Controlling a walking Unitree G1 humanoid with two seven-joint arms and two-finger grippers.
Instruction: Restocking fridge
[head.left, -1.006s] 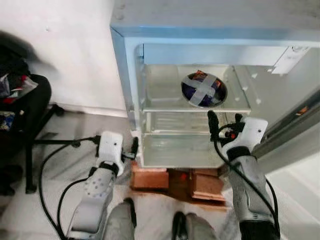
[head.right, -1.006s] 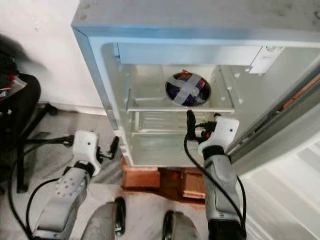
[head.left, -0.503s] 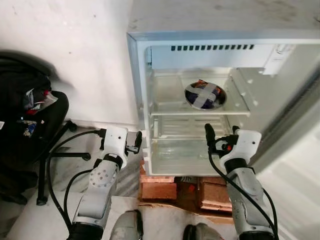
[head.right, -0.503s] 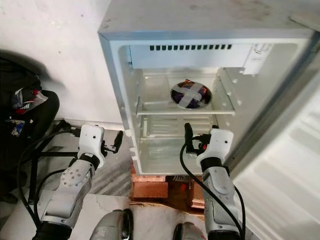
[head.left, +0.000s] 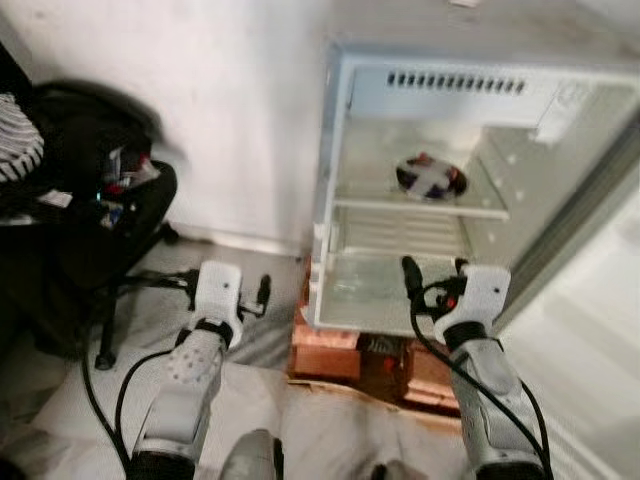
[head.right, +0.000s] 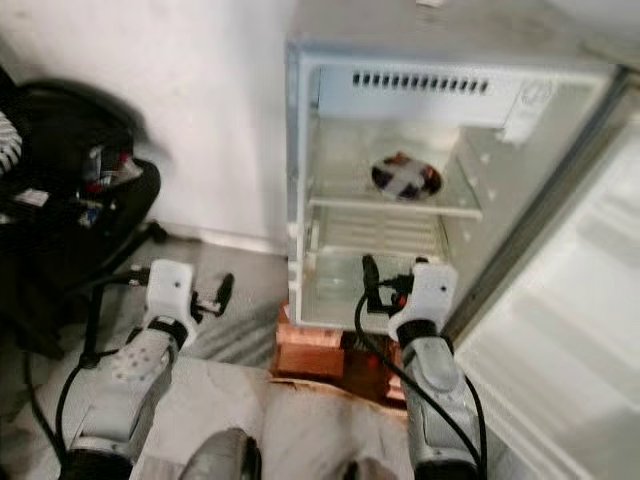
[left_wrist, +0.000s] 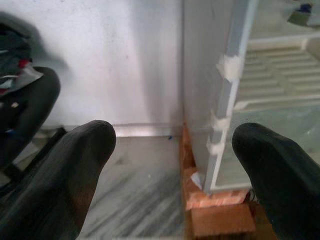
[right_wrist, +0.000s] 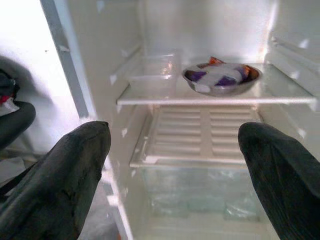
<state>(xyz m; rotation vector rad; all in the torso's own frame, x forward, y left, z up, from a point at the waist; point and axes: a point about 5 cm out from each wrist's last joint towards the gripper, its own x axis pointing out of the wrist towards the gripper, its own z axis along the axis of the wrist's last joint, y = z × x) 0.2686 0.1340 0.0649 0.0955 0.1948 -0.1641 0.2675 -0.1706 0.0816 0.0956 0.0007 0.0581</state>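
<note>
Backing off from open fridge (head.left: 430, 190); bowl (right_wrist: 220, 78) sits on upper glass shelf (right_wrist: 210, 97), centre-right of frame. Right claw (right_wrist: 175, 165) spread, empty, facing shelves; left claw (left_wrist: 170, 165) spread, empty, beside fridge's brick base (left_wrist: 220, 217). Risk: left claw clipping fridge frame while walking. Versus earlier frame, fridge is smaller, shifted right; camera moved.

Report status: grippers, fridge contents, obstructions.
Left gripper and right gripper open, empty. Taped metal bowl on glass shelf in white fridge. Nothing blocks the opening.
</note>
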